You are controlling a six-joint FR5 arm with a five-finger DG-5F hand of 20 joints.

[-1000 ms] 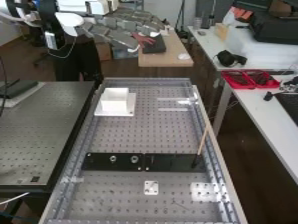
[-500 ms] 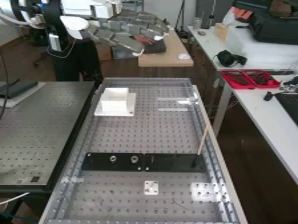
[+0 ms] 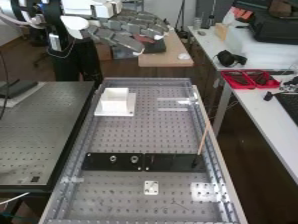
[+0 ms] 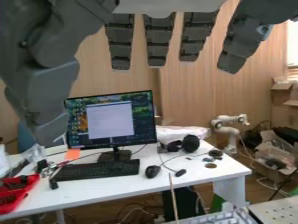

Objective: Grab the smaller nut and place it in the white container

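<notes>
At the top left of the high view the hand (image 3: 123, 31) hangs high beyond the bench's far end, well away from the parts, with its fingers extended and nothing held. The wrist view shows the hand (image 4: 157, 42) with straight, spread fingers and the thumb off to one side. On the flat black bar (image 3: 100, 165) stand the larger nut (image 3: 113, 159) and, beside it, the bearing (image 3: 134, 159). The white container (image 3: 115, 103) sits on a white base near the bench's far left corner; its inside is hidden.
A thin wooden stick (image 3: 203, 137) leans up from the bar's right end. A small white plate (image 3: 151, 188) lies nearer on the perforated bench (image 3: 126, 135). Clear strips are at the far right. Side tables flank the bench; a monitor (image 4: 112, 120) stands on a white desk.
The hand has shifted slightly right and down in the high view, mostly in the first half second. The parts, bar and container have stayed put.
</notes>
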